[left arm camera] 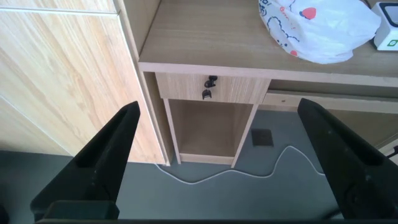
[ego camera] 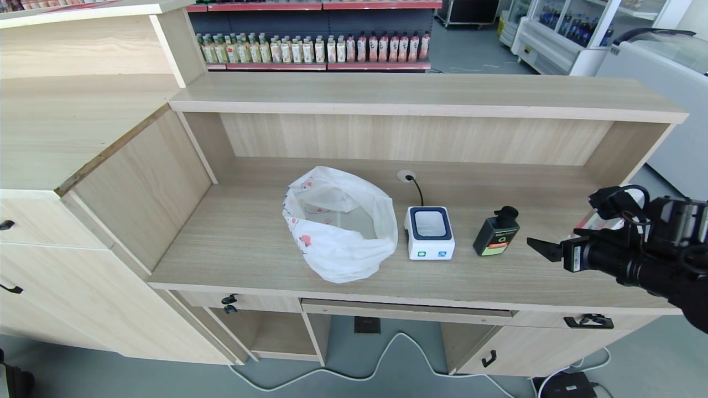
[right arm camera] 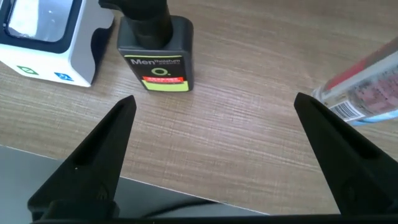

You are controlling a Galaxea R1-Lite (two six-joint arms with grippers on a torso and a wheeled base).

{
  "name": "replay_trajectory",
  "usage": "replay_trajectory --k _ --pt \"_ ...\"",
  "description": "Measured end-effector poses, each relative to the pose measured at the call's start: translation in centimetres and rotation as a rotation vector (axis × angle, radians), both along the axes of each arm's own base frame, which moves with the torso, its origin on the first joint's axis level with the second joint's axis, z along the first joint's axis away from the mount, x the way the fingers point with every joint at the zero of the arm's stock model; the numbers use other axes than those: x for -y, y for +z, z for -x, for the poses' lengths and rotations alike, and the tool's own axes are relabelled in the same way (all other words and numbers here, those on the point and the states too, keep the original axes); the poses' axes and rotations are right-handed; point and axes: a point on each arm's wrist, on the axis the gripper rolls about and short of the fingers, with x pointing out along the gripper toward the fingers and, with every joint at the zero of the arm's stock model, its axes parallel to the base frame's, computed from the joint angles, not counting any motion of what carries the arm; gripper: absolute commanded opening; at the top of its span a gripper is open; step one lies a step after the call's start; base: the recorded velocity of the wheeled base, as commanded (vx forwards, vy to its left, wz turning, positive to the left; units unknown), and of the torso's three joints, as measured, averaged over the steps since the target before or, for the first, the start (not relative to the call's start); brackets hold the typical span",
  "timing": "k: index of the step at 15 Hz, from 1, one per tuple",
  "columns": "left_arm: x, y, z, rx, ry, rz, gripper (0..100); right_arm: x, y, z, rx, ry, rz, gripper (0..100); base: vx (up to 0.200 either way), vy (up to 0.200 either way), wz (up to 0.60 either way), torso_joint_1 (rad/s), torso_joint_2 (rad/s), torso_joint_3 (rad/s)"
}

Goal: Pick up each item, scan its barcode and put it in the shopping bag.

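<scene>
Because the pump bottle (ego camera: pixel 496 235) stands upright toward the counter's (ego camera: pixel 249 243) right end, just beside the scanner (ego camera: pixel 430 232), the right hand (right arm camera: pixel 214 162) faces it spread wide, probably for a side grasp. The shopping bag (ego camera: pixel 340 224) gapes open mid-counter, ready for items. The left hand (left arm camera: pixel 217 162), also wide, hangs higher than the front edge.

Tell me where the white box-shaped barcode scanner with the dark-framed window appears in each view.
Head view: the white box-shaped barcode scanner stands mid-counter, between the white plastic bag and the black pump bottle.
Left wrist view: its corner shows beside the bag.
Right wrist view: it stands beside the bottle.
Shared landmark: the light wooden counter top.
</scene>
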Motion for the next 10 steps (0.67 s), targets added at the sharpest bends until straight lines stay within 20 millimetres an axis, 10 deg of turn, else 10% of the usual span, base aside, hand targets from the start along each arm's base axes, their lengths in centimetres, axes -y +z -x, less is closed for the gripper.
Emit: replay_trajectory --k 10 --pt "0.0 0.0 0.0 0.0 0.0 0.0 100 -1.9 -1.9 -2.1 0.002 0.069 0.023 100 0.0 0.0 0.0 0.0 0.0 0.0"
